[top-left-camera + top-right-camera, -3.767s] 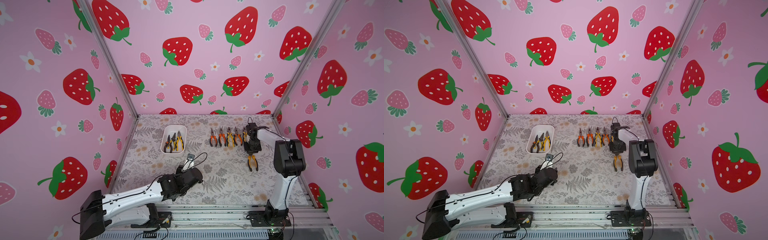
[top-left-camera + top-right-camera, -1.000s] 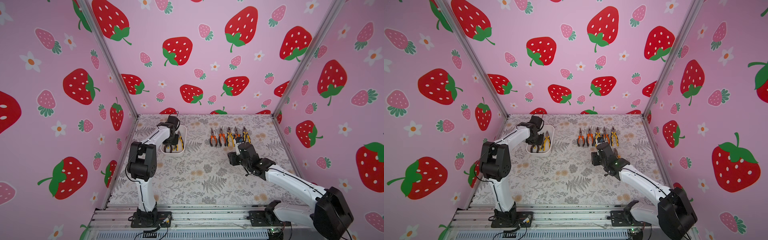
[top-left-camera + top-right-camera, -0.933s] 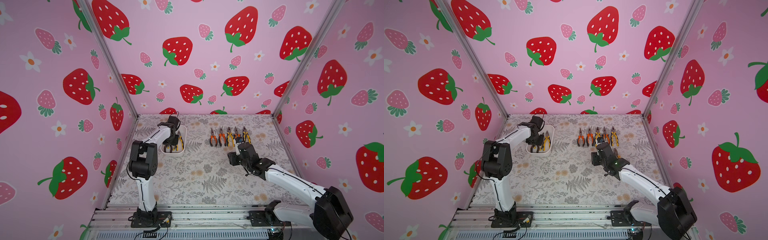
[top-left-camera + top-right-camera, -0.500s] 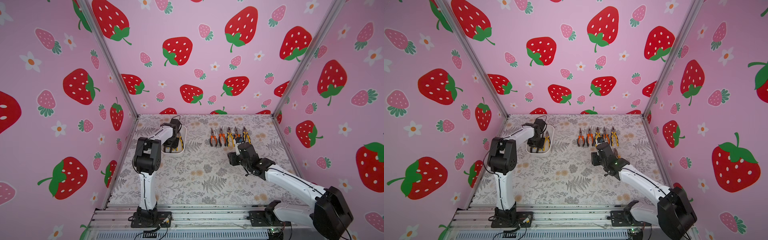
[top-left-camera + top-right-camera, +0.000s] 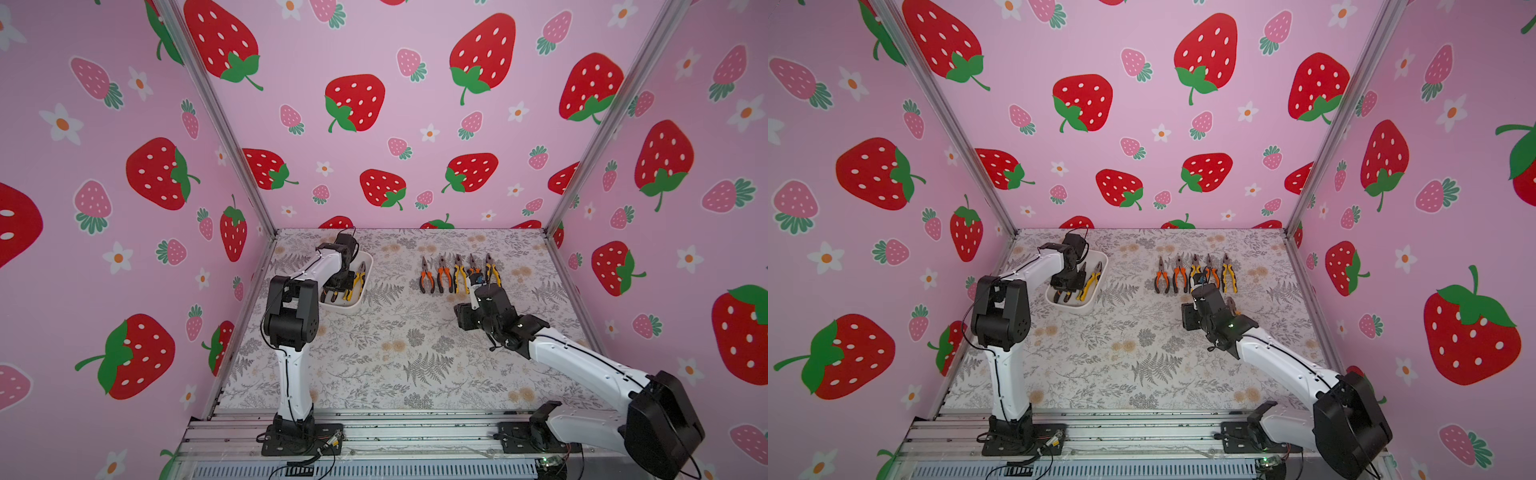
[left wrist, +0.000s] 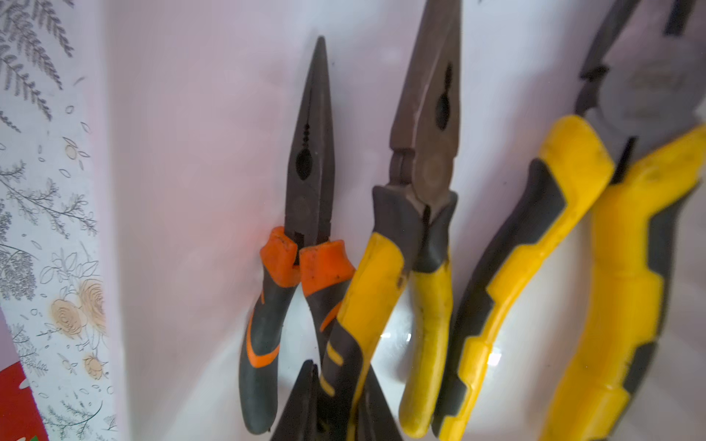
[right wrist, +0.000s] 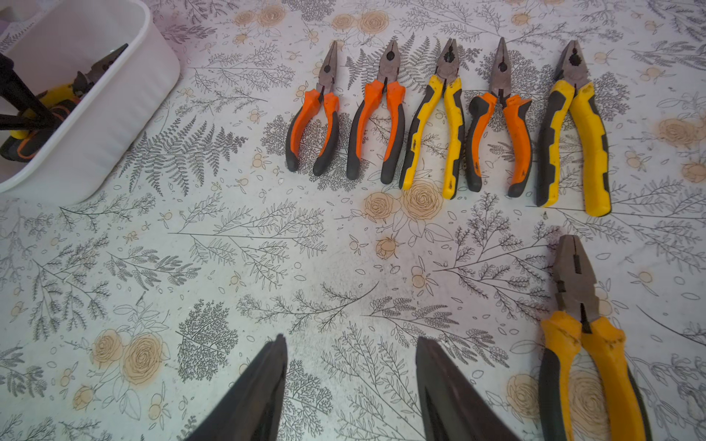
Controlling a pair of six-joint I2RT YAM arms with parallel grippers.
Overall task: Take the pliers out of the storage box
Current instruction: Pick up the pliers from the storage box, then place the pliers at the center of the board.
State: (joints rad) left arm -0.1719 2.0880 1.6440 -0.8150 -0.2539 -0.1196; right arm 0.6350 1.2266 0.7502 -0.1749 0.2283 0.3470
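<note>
The white storage box [image 5: 353, 308] sits at the back left of the mat. In the left wrist view three pliers lie in it: an orange-and-black needle-nose pair [image 6: 309, 172], a yellow-and-black pair [image 6: 420, 160] and a bigger yellow pair [image 6: 573, 229]. My left gripper [image 6: 342, 382] reaches down into the box [image 5: 1073, 309] and is shut on one handle of the middle yellow-and-black pair. My right gripper [image 7: 349, 340] hangs open and empty over bare mat. Five pliers [image 7: 447, 114] lie in a row beyond it.
One more pair of yellow-handled pliers [image 7: 580, 305] lies on the mat close beside my right gripper. The box wall [image 7: 114, 114] shows at the edge of the right wrist view. Pink strawberry walls close in the mat on three sides.
My left gripper has closed on the yellow-and-black handle inside the box, and the left elbow has swung in towards the box. The right arm has risen and moved aside, and its gripper has opened.
</note>
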